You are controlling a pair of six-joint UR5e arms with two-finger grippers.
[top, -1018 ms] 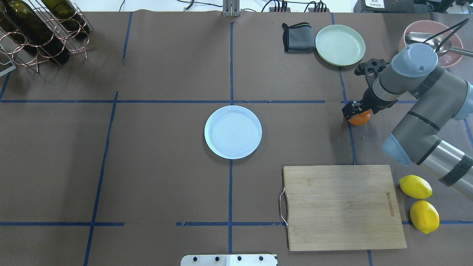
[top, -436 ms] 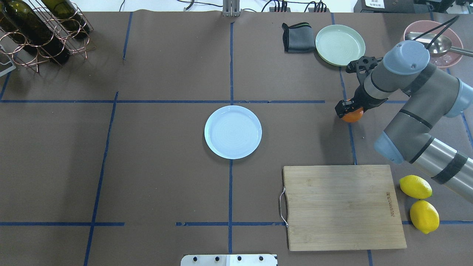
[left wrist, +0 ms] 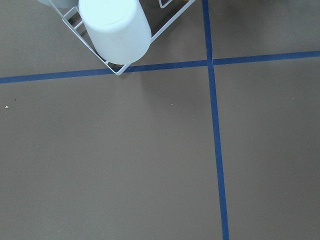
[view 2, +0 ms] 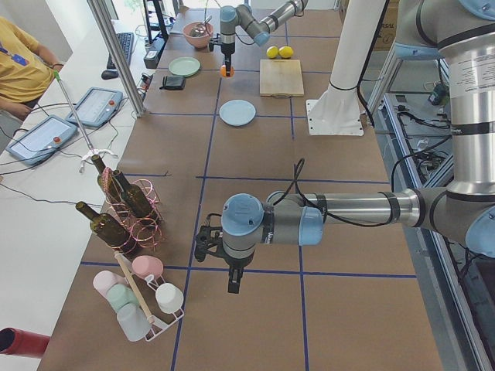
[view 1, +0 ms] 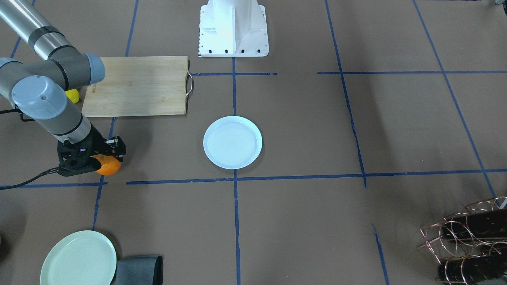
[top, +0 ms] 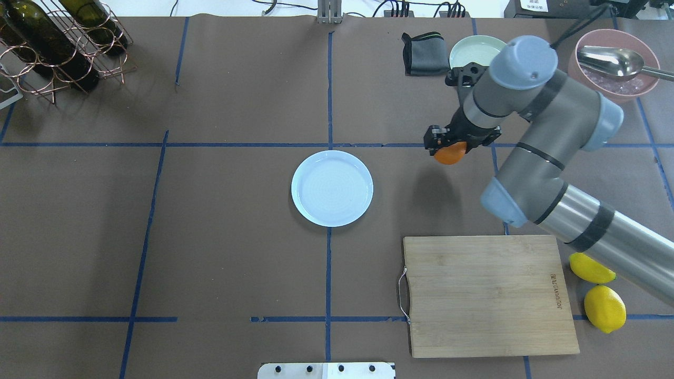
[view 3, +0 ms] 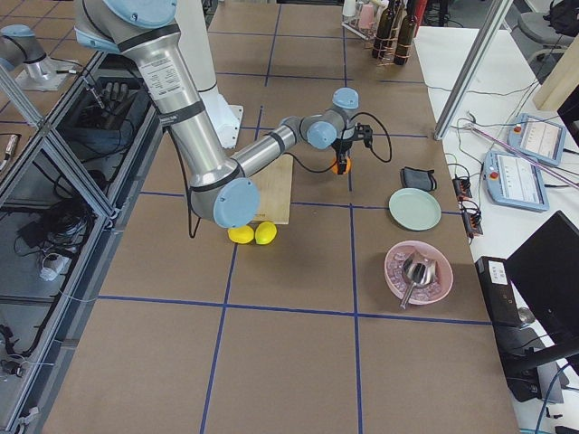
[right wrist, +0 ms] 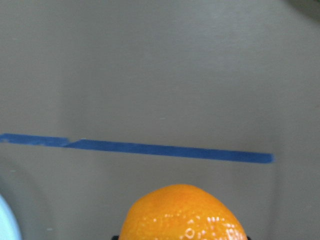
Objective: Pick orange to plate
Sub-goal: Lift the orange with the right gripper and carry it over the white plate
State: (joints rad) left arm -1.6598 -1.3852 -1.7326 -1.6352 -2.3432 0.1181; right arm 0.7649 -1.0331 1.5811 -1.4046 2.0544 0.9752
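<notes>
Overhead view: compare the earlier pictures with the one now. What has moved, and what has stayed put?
The right gripper, still shut on the orange, has carried it leftward in that view, toward the pale blue plate; its shadow suggests it is lifted. That plate, the cutting board, lemons, green plate and cloth have not moved.

Blue-taped brown table (top: 237, 252) with pale plate (top: 332, 188), cutting board (top: 489, 295), two lemons (top: 604, 308), green plate (top: 468, 51), grey cloth (top: 421, 54), pink bowl (top: 605, 34), bottle rack (top: 58, 47).

Bright-orange dimpled skin on the orange (top: 450, 155) in the black right tool (top: 446, 148), pale bluish-white plate (top: 332, 188) with faint concentric rings, brown desk (top: 237, 252) gridded with blue tape lines (top: 158, 144), yellow lemons (top: 604, 308), mint-green plate (top: 472, 51) beyond the tool.
</notes>
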